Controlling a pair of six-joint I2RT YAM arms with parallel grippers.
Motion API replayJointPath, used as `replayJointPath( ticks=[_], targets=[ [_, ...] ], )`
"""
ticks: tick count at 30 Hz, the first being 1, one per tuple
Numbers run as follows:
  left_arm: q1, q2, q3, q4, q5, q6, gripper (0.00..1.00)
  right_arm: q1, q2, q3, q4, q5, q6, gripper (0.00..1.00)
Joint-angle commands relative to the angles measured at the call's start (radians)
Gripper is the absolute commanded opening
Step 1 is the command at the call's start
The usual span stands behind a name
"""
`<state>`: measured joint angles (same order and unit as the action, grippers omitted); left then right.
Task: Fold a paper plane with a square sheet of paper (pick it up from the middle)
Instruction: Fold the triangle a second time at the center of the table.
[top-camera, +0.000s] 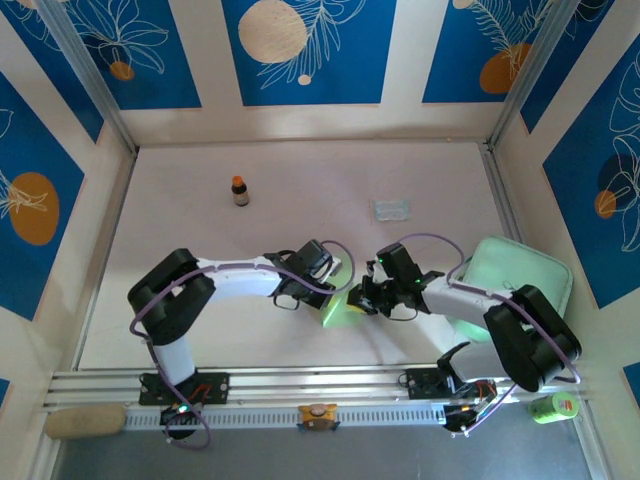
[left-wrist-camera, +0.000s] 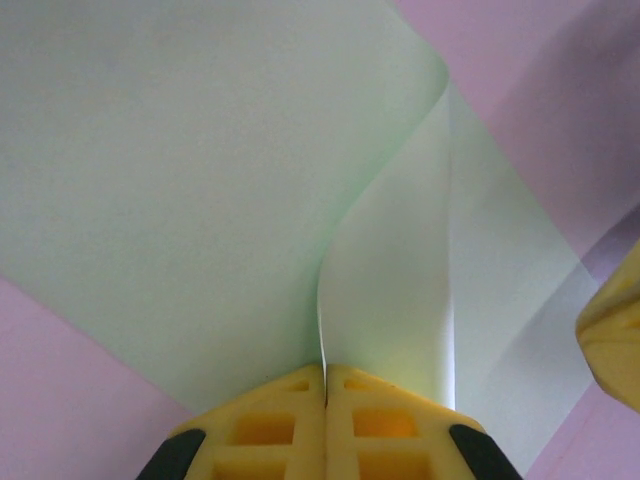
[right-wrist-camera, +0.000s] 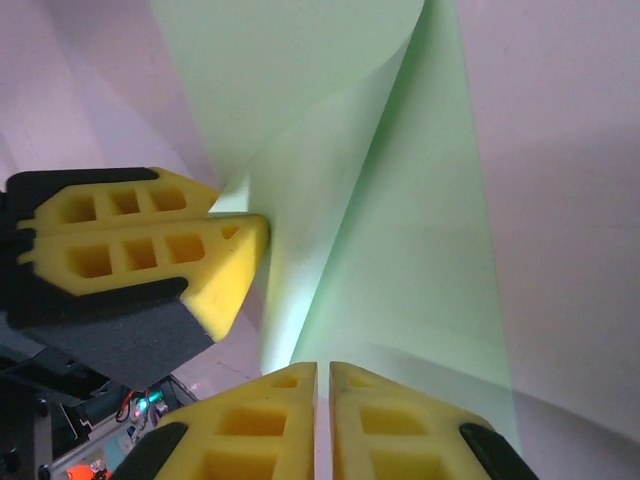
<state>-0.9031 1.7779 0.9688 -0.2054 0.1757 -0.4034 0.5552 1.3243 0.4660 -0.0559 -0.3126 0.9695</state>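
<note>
Left pincer (left-wrist-camera: 325, 372) is clamped on the paper (left-wrist-camera: 200, 180), held curled just above the surface (top-camera: 300, 180), right pincer (right-wrist-camera: 323, 368) nearly closed beside it (can't tell if gripping), first fold I reckon, next needs edges lined up.

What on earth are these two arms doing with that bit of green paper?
Two robot arms are handling one sheet between them. The left tool is pinched shut on the square sheet of paper, which is held up and bent over on itself in a soft curl. The right tool meets the sheet from the other side, its fingers almost together at the paper's edge. A small brown bottle and a mint green tray sit apart from the paper.
</note>
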Motion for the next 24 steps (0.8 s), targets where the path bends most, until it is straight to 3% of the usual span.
replayJointPath(
  ticks=[1,6,11,14,24],
  targets=[
    [0.004,0.004,-0.047,-0.001,0.036,-0.136,0.03,-0.003,-0.030,0.012,-0.046,0.005,0.008,0.14],
    [-0.007,-0.030,-0.067,0.039,0.029,-0.193,0.03,0.009,-0.021,-0.013,-0.001,0.004,0.056,0.13],
    [-0.005,-0.015,-0.029,0.004,0.021,-0.132,0.04,0.029,0.068,0.003,0.054,-0.027,0.052,0.09],
    [-0.005,-0.014,-0.009,-0.014,0.018,-0.100,0.04,0.041,0.100,0.019,0.024,0.015,0.052,0.07],
    [-0.003,-0.005,0.039,-0.050,-0.008,-0.014,0.06,0.028,0.114,-0.011,-0.021,0.063,0.036,0.04]
  ],
)
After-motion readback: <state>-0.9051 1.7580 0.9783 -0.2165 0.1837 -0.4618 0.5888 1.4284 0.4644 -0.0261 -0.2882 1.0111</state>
